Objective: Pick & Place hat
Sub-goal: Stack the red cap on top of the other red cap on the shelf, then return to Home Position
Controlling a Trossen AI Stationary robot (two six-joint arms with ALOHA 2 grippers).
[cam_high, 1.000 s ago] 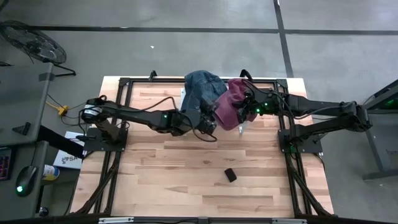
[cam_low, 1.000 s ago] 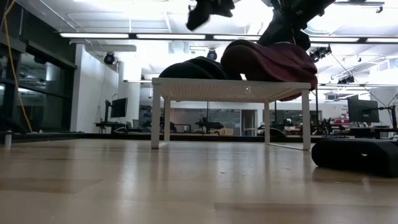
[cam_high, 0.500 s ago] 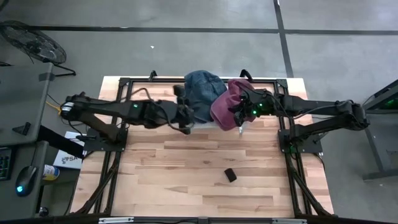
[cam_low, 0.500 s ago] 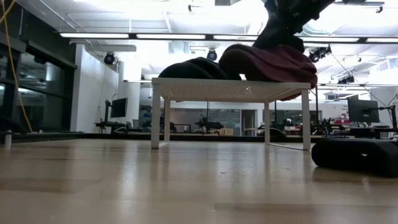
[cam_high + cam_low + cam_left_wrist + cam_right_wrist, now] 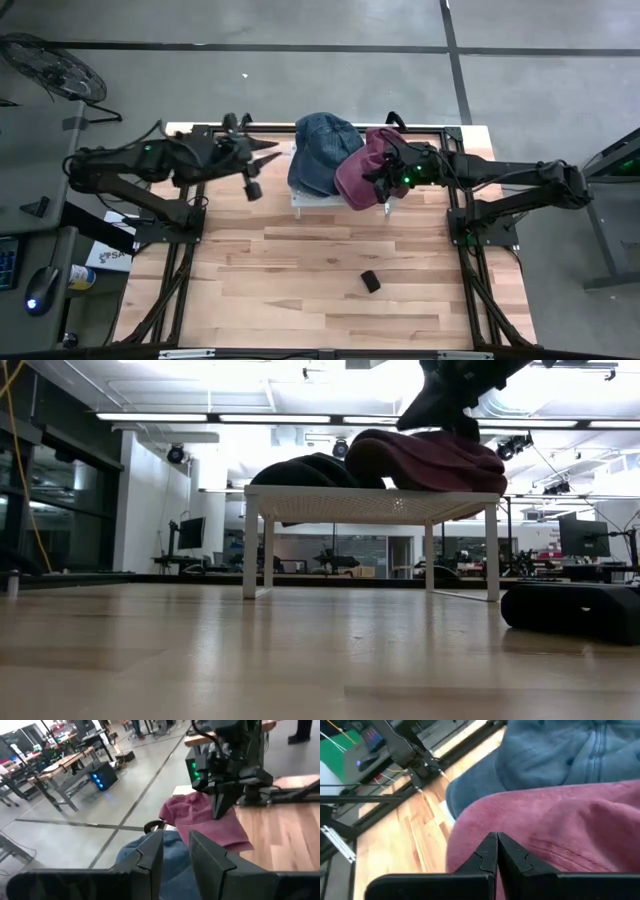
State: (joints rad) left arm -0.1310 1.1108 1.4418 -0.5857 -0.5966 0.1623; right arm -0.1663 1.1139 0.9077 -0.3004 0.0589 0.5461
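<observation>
Our right gripper point(image 5: 384, 180), closed empty at the soft, floppy red hat point(image 5: 362, 172), should grip its stiffer brim.

**Low view across the tabletop**

White perforated stand point(image 5: 372, 505) on four legs, upright on the wooden tabletop point(image 5: 250, 660). On the stand: maroon hat point(image 5: 430, 460), with a dark hat point(image 5: 305, 470) touching beside it. Dark arm point(image 5: 455, 390) reaching down from above onto the maroon hat. Small black block point(image 5: 570, 610) at the right edge.
</observation>
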